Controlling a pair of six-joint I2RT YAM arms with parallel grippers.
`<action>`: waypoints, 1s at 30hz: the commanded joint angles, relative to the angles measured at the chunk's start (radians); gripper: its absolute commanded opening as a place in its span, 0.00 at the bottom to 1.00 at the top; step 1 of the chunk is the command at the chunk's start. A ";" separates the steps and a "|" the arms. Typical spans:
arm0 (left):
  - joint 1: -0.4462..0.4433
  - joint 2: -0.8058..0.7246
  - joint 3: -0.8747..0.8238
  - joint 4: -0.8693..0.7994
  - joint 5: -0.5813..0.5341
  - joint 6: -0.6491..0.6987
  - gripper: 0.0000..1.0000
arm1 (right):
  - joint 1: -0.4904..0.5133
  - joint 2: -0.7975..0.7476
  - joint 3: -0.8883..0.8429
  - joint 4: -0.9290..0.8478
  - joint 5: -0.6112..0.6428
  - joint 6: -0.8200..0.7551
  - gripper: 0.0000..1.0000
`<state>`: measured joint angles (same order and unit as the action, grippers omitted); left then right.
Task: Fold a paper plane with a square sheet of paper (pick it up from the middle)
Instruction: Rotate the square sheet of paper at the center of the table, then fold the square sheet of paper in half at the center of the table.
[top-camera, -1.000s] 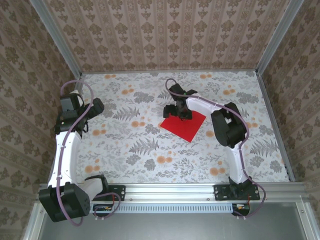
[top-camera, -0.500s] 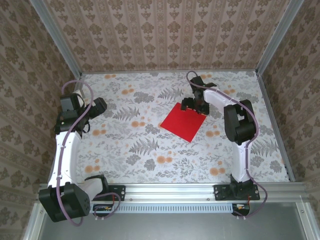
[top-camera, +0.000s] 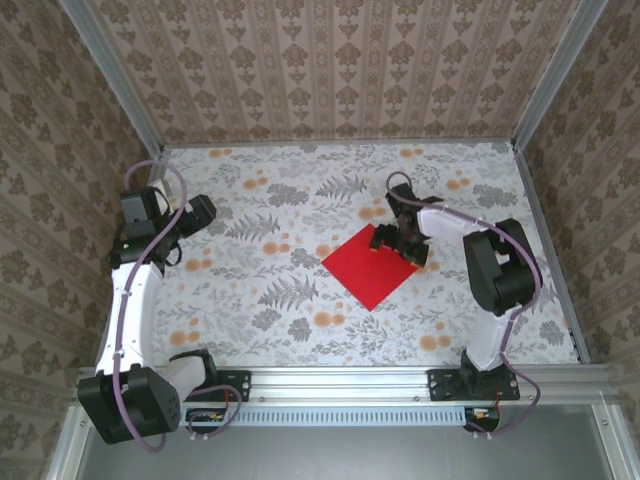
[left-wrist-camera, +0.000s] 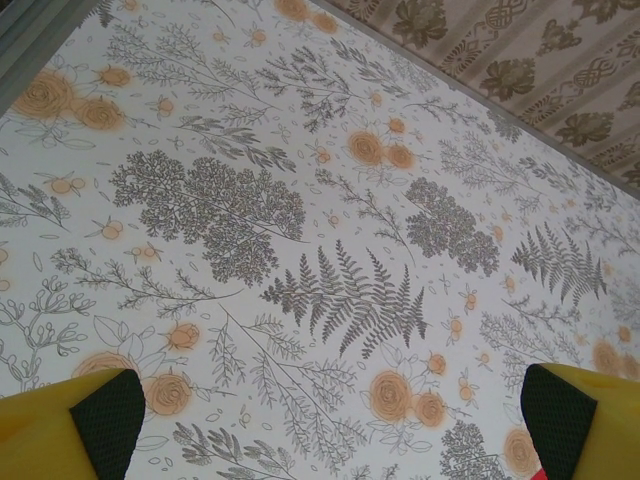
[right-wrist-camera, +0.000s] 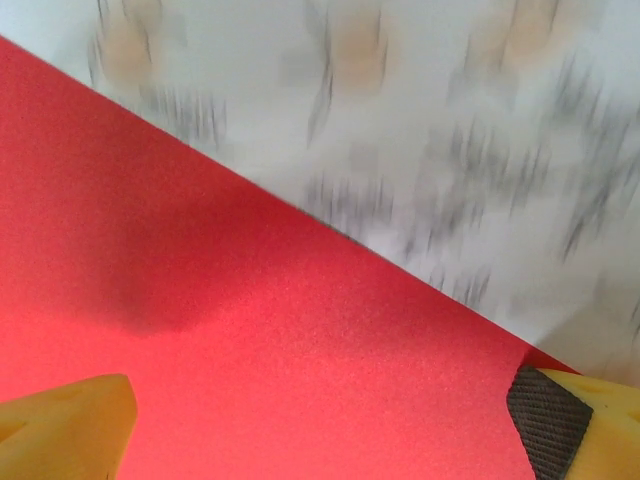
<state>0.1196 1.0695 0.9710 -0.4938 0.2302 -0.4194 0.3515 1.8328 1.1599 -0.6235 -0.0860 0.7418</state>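
Top external view: the square sheet of paper (top-camera: 368, 272) is lying flat on the flowered table (top-camera: 280, 300), right of centre, turned so its corners are pointing near and far. The right gripper (top-camera: 400, 241) is sitting over the sheet's far-right edge and is covering part of that edge, so contact is not showing clearly. Right wrist view: the sheet (right-wrist-camera: 250, 370) is filling the lower left and is running off the frame there. One straight edge is crossing diagonally, and the table pattern beyond it is blurring into streaks. The right gripper (right-wrist-camera: 320, 425) is standing wide open with nothing between its yellow fingers (right-wrist-camera: 70, 425), which are cut off at the bottom edge. The left gripper (top-camera: 199, 213) is hanging far left, well apart from the sheet. Left wrist view: the left gripper (left-wrist-camera: 330, 425) is gaping wide over bare table, holding nothing, with only its fingertips (left-wrist-camera: 105, 420) showing.
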 joint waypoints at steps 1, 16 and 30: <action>0.007 0.010 -0.010 0.004 0.025 -0.017 1.00 | 0.074 -0.021 -0.009 -0.066 -0.075 0.045 1.00; 0.006 0.012 -0.006 -0.003 0.035 -0.009 1.00 | 0.219 0.101 0.265 -0.330 0.080 -0.658 1.00; 0.006 0.039 -0.001 -0.004 0.040 -0.008 1.00 | 0.236 0.209 0.270 -0.308 0.108 -0.645 1.00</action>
<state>0.1196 1.1046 0.9691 -0.4934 0.2512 -0.4202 0.5808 2.0125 1.4078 -0.8978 -0.0216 0.1024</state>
